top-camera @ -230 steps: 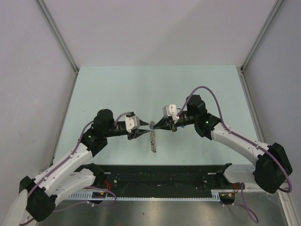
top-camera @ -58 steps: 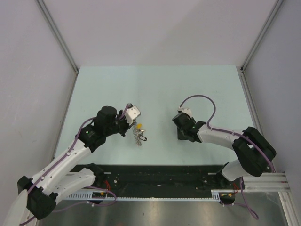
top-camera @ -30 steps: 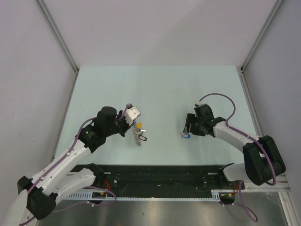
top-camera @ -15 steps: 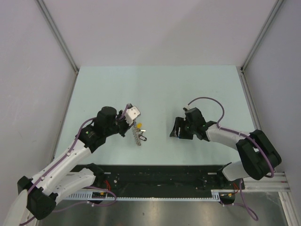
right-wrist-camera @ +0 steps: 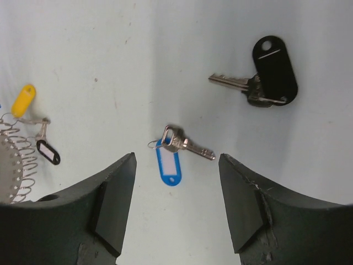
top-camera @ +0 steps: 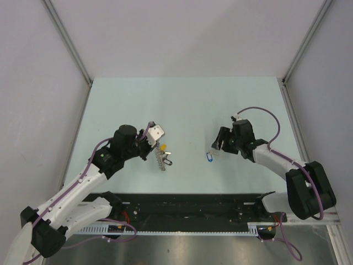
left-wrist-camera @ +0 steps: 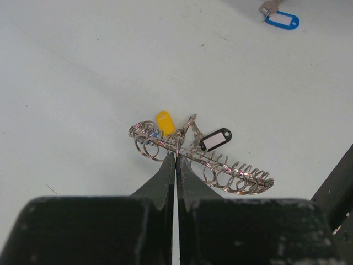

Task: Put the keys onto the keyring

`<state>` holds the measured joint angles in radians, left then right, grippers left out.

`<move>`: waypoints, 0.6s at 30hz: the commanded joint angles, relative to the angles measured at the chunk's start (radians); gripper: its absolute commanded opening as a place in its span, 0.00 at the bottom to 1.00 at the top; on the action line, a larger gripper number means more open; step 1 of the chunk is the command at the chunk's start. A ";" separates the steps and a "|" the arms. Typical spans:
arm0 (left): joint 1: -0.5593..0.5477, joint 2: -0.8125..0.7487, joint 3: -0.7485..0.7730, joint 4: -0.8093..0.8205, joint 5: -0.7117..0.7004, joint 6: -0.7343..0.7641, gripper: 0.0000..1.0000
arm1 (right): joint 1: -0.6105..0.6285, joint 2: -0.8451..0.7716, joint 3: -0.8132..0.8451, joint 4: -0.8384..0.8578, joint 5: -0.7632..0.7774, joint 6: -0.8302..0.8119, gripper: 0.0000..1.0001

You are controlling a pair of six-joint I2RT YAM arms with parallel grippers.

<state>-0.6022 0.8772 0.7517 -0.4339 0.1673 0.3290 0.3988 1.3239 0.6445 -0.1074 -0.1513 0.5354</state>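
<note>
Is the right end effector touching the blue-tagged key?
Apart. The right wrist view shows the blue-tagged key lying between the open fingers, clear gaps on both sides.

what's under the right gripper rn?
The blue-tagged key lies flat on the table below the open right gripper, untouched. A black-tagged key lies beyond it; the top view does not show it.

Keyring (left-wrist-camera: 245, 182) shiny metal wire; keys (right-wrist-camera: 175, 139) bright metal, glossy plastic tags; table (top-camera: 182, 105) smooth, matt.
</note>
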 commanded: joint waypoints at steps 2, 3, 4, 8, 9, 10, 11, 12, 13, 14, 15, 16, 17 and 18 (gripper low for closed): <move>0.001 -0.006 0.005 0.038 0.003 -0.016 0.00 | -0.041 0.052 0.029 0.046 -0.043 -0.068 0.67; 0.001 -0.006 0.003 0.040 0.003 -0.018 0.01 | -0.041 0.075 0.030 0.058 -0.051 -0.068 0.67; 0.001 -0.007 0.003 0.038 0.005 -0.016 0.00 | -0.040 0.089 0.027 0.066 -0.057 -0.068 0.67; -0.001 -0.007 0.003 0.041 0.003 -0.015 0.00 | -0.037 0.135 0.029 0.081 -0.076 -0.066 0.67; -0.001 -0.009 0.003 0.041 0.001 -0.015 0.00 | -0.037 0.141 0.029 0.081 -0.080 -0.063 0.67; -0.001 -0.009 0.003 0.040 0.003 -0.015 0.00 | -0.034 0.147 0.027 0.081 -0.086 -0.060 0.67; -0.001 -0.010 0.003 0.040 0.003 -0.015 0.00 | -0.031 0.150 0.024 0.081 -0.099 -0.057 0.67; 0.001 -0.012 0.003 0.040 0.003 -0.016 0.00 | -0.026 0.150 0.021 0.080 -0.100 -0.052 0.67; 0.001 -0.012 0.003 0.040 0.001 -0.015 0.00 | -0.017 0.147 0.018 0.080 -0.102 -0.049 0.67; 0.001 -0.012 0.003 0.040 0.001 -0.015 0.00 | -0.011 0.147 0.011 0.077 -0.102 -0.048 0.67; -0.001 -0.012 0.003 0.040 0.003 -0.015 0.01 | 0.006 0.146 0.007 0.075 -0.105 -0.045 0.67; -0.001 -0.012 0.003 0.041 0.005 -0.015 0.00 | 0.015 0.143 0.003 0.075 -0.109 -0.034 0.67; 0.001 -0.014 0.002 0.043 0.006 -0.015 0.00 | 0.026 0.140 0.000 0.074 -0.116 -0.028 0.67; 0.001 -0.012 0.001 0.041 0.009 -0.015 0.00 | 0.050 0.138 -0.008 0.074 -0.116 -0.020 0.67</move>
<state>-0.6022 0.8768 0.7483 -0.4335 0.1673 0.3290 0.3962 1.4628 0.6460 -0.0486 -0.2375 0.4961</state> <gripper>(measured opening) 0.006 0.668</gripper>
